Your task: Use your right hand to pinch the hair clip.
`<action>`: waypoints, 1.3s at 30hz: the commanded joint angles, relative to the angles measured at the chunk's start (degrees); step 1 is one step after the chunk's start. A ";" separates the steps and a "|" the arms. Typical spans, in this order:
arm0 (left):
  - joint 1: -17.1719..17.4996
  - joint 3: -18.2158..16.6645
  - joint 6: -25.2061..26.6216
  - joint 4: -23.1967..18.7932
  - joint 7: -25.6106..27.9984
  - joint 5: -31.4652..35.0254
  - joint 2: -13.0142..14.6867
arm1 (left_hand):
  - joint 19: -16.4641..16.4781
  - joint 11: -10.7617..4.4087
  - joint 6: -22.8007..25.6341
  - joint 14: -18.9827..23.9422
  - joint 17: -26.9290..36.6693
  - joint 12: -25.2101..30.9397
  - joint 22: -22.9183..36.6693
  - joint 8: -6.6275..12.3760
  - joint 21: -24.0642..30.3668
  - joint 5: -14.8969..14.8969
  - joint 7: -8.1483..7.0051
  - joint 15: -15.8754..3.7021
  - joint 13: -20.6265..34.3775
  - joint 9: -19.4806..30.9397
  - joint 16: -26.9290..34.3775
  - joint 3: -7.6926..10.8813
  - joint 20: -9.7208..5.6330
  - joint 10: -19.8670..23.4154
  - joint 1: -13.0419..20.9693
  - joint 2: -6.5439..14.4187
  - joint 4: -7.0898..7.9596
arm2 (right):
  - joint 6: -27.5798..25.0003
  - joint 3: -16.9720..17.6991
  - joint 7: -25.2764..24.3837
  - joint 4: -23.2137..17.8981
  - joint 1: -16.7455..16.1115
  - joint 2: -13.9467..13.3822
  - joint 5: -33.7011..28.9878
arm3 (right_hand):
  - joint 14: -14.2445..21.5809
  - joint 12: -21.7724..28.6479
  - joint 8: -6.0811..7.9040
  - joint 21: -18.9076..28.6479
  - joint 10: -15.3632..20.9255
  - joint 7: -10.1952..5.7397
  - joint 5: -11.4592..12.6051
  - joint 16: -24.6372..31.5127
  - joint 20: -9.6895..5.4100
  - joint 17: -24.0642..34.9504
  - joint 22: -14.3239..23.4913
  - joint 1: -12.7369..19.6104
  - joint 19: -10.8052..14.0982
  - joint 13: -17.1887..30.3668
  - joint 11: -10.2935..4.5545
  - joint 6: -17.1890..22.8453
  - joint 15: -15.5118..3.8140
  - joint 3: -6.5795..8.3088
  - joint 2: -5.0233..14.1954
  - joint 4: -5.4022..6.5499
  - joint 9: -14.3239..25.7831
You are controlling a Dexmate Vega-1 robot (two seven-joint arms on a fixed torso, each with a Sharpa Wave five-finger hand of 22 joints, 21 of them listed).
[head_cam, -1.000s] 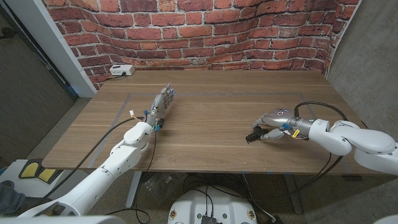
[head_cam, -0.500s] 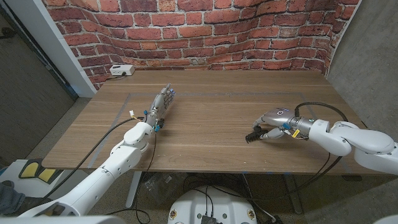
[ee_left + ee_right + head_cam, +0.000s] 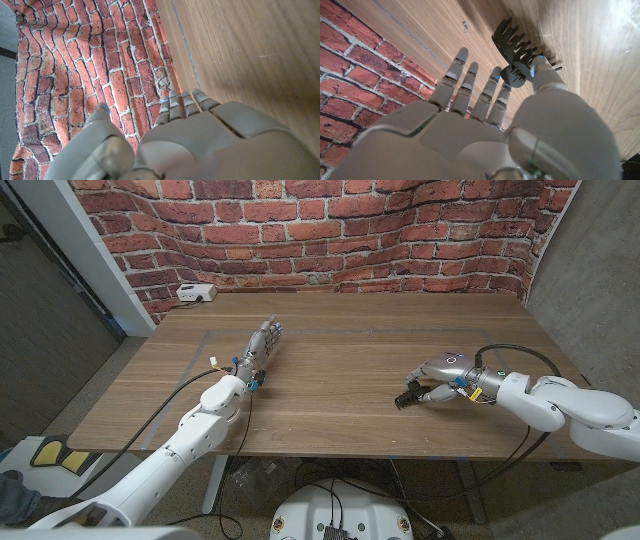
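the black claw hair clip is pinched between thumb and a finger of the right hand on the wooden table; the left hand is seen empty, fingers extended.

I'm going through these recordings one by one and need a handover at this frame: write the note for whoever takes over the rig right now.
Right hand: low over the wooden table on its right side, with the black toothed plastic hair clip at its thumb and fingertip. The wrist view shows the thumb tip on the clip's hinge end; contact looks made, but a firm pinch cannot be confirmed.
Left hand: on the table's left side, fingers straight, holding nothing.
Done: right hand has reached the clip.
Left: squeeze the clip's grips and confirm that it opens.
Also there: a white box at the far left edge, by the brick wall.
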 commanded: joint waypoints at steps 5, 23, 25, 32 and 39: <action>-0.72 0.10 0.13 0.79 -0.84 -0.34 -0.06 | -0.58 -0.13 0.46 0.23 0.22 -0.08 0.26 -0.01 -0.04 -0.27 -0.24 -0.08 0.34 0.20 -0.06 -0.31 0.35 0.36 -0.13 0.10 -0.07 | -3.67 3.38 -3.20 -3.19 -3.55 -3.04 0.96 | 0.79 0.26 0.34 0.40 0.94 -0.12 -0.03 0.08 0.05 0.10 0.33 0.42 0.79 0.17 -0.02 1.05 -3.29 0.41 0.72 -0.03 0.23; -1.45 0.17 -0.39 0.58 -1.27 0.03 -0.06 | -0.63 -0.05 0.45 0.22 0.22 -0.09 0.26 -0.02 0.00 -0.38 -0.19 -0.02 0.35 0.21 -0.06 -0.42 0.30 0.37 -0.03 0.19 -0.06 | -6.06 15.59 -8.04 -7.22 -14.79 -2.08 -1.84 | 2.24 0.36 0.39 0.57 2.34 -0.13 -0.32 -0.01 -0.38 0.10 0.35 0.39 1.46 0.15 0.05 2.11 -4.22 0.47 0.95 0.10 0.20; -1.44 0.23 -0.43 0.57 -1.28 0.11 -0.08 | -0.61 -0.07 0.46 0.20 0.22 -0.09 0.26 -0.02 0.01 -0.39 -0.19 -0.01 0.35 0.21 -0.07 -0.43 0.26 0.37 -0.02 0.20 -0.06 | -5.41 16.20 -7.62 -7.24 -14.98 -0.99 -2.46 | 3.01 0.41 0.47 0.71 2.94 -0.12 -0.45 -0.01 -0.60 0.07 0.35 0.40 1.92 0.15 0.02 2.71 -4.55 0.46 0.94 0.10 0.20; -1.07 0.32 -0.45 0.59 -1.32 -0.10 -0.24 | -0.61 -0.06 0.46 0.21 0.22 -0.09 0.26 -0.02 0.03 -0.41 -0.22 -0.01 0.35 0.21 -0.06 -0.46 0.27 0.39 0.03 0.23 -0.07 | -2.62 17.01 -6.07 -6.70 -14.23 2.32 -4.27 | 5.60 0.67 0.98 0.89 5.48 -0.08 -0.87 -0.10 -1.06 0.00 0.35 0.16 2.77 0.09 0.24 5.68 -5.56 0.37 1.01 0.27 0.12; -0.26 0.10 -0.19 -0.14 -0.82 -0.21 0.13 | -0.65 -0.14 0.46 0.20 0.22 -0.14 0.26 -0.03 0.04 -0.44 -0.26 -0.01 0.35 0.21 -0.07 -0.51 0.27 0.27 0.08 0.25 -0.08 | -0.70 14.70 -5.59 -5.65 -11.37 4.98 -6.10 | 7.48 0.77 1.38 1.04 7.54 -0.01 -1.08 -0.19 -1.40 0.01 0.37 -0.25 3.50 -0.01 0.36 8.48 -6.09 0.18 1.10 0.51 -0.04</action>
